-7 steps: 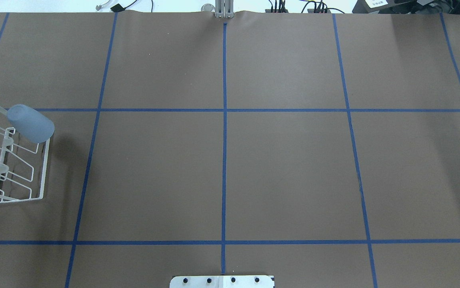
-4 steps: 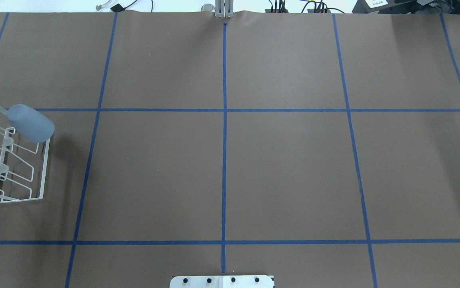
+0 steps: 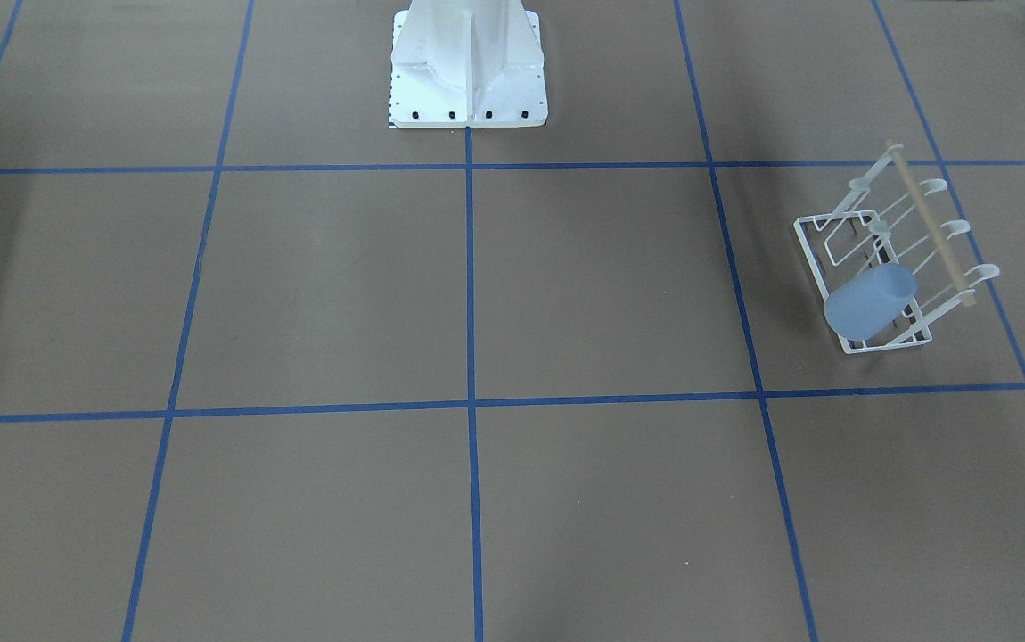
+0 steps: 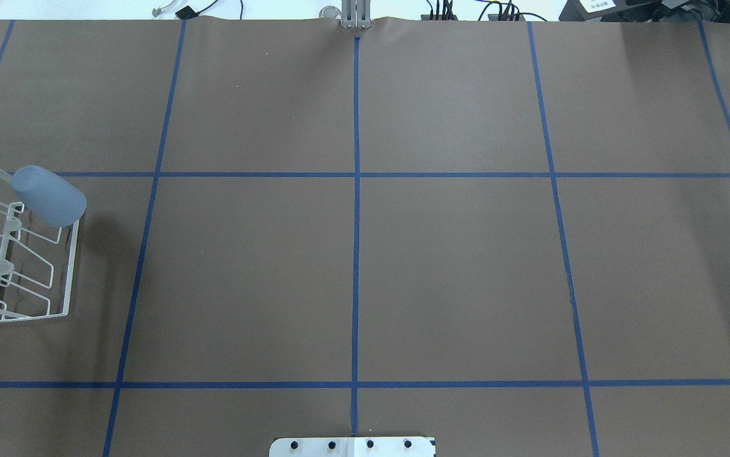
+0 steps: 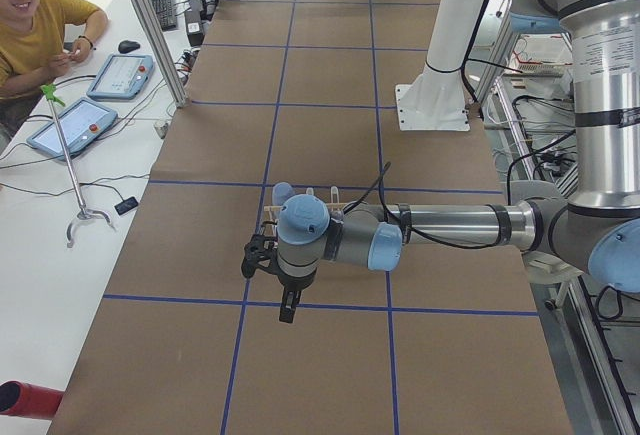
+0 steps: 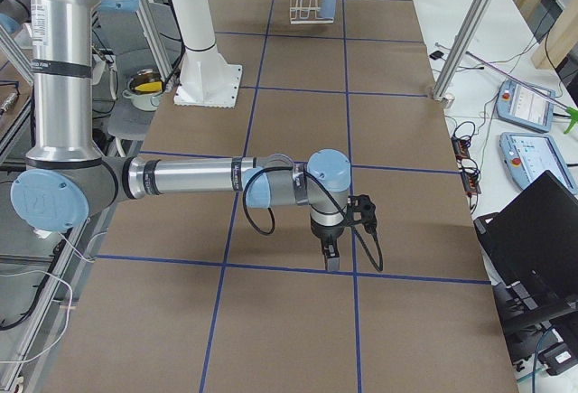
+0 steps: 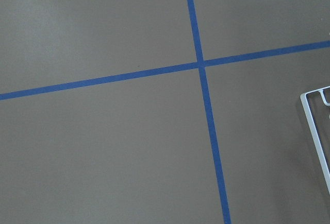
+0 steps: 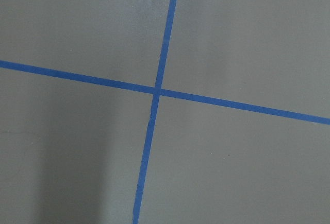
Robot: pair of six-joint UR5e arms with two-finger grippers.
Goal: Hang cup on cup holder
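Left gripper (image 5: 287,307) and right gripper (image 6: 330,256) hang over the tabletop (image 4: 365,266); clenched or released, cannot tell. Holder (image 4: 73,266) at tabletop's left edge. Cup (image 4: 47,195) sits tilted on its far-end prong, ungripped.

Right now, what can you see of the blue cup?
The cup is a plain pale blue tumbler, handleless, slightly tapered, matte like plastic. It hangs tilted on the white wire rack, at the rack's far end in the overhead view. Only the rack touches it.
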